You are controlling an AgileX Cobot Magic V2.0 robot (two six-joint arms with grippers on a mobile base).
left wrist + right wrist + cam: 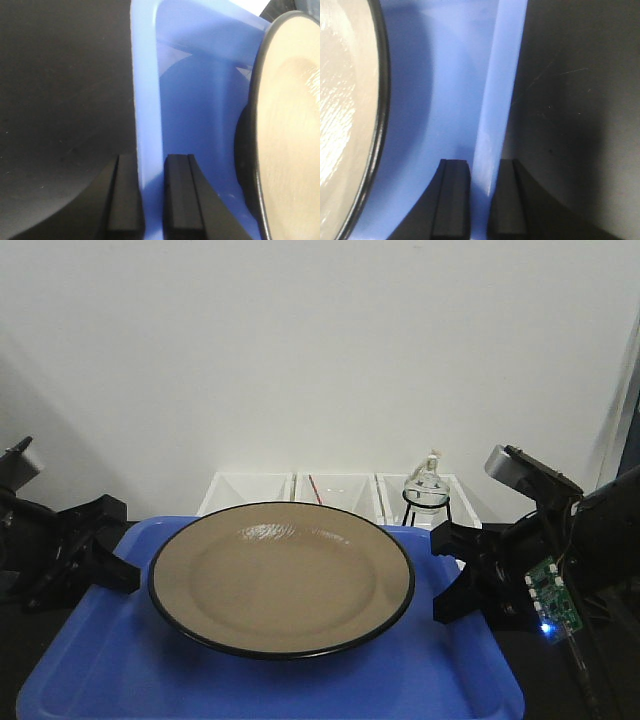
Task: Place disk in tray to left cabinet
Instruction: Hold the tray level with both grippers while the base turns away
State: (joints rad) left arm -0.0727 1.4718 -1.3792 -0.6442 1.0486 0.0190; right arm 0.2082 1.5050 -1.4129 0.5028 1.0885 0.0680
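The tan disk (282, 578) with a black rim lies in the bright blue tray (90, 660), nearly filling its width. My left gripper (125, 565) is shut on the tray's left rim (146, 125), one finger outside and one inside. My right gripper (445, 575) is shut on the tray's right rim (495, 115) in the same way. The disk's edge shows in the left wrist view (290, 125) and in the right wrist view (347, 115). The tray is held between both arms in front of a white wall. The cabinet is out of view.
White open-front bins (255, 490) stand behind the tray against the wall. A small clear glass flask (425, 485) sits on a black wire stand at the back right. A dark surface (60, 100) lies below the tray on both sides.
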